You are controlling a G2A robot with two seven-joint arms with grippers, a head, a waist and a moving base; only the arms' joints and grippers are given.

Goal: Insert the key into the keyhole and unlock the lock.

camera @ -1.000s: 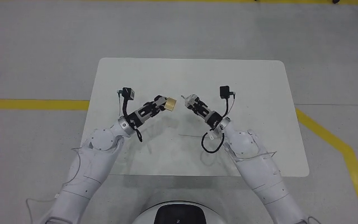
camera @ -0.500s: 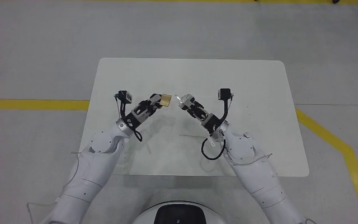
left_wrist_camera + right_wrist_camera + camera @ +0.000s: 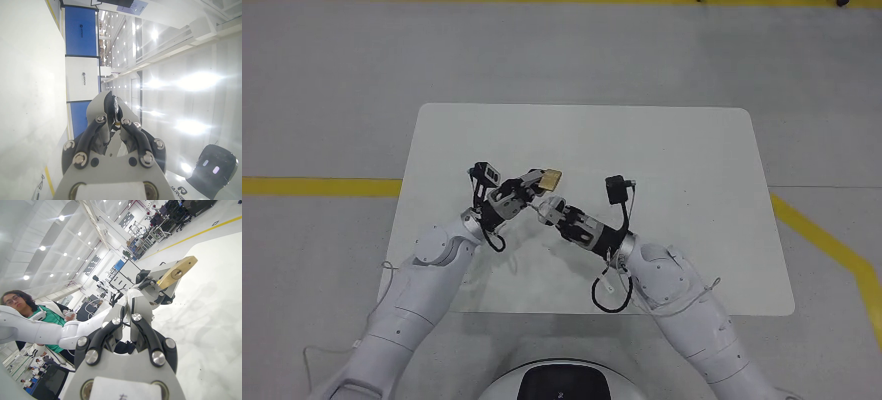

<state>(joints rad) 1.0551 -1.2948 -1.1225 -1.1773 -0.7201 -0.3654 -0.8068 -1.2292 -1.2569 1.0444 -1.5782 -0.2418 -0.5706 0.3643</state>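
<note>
A brass padlock [image 3: 553, 179] hangs above the middle of the white table [image 3: 692, 150], with my left gripper [image 3: 538, 181] shut on it. In the left wrist view the fingers [image 3: 98, 108] pinch the steel shackle [image 3: 115, 107]. In the right wrist view the padlock [image 3: 186, 263] shows its keyhole [image 3: 177, 272] facing the camera, clamped in the left gripper [image 3: 167, 279]. My right gripper [image 3: 546, 207] sits just in front of and below the lock, fingers [image 3: 118, 313] pressed shut on the key. The key's blade sticks out from between them.
The table's right half and far side hold nothing else. A yellow floor stripe [image 3: 312, 186] runs past the left edge. The right arm's black wrist camera [image 3: 213, 170] sits well to the right of my left gripper.
Both arms have swung inward. The left gripper carried the padlock slightly right, and the right gripper moved left and nearer the robot, closing the gap to the lock.
</note>
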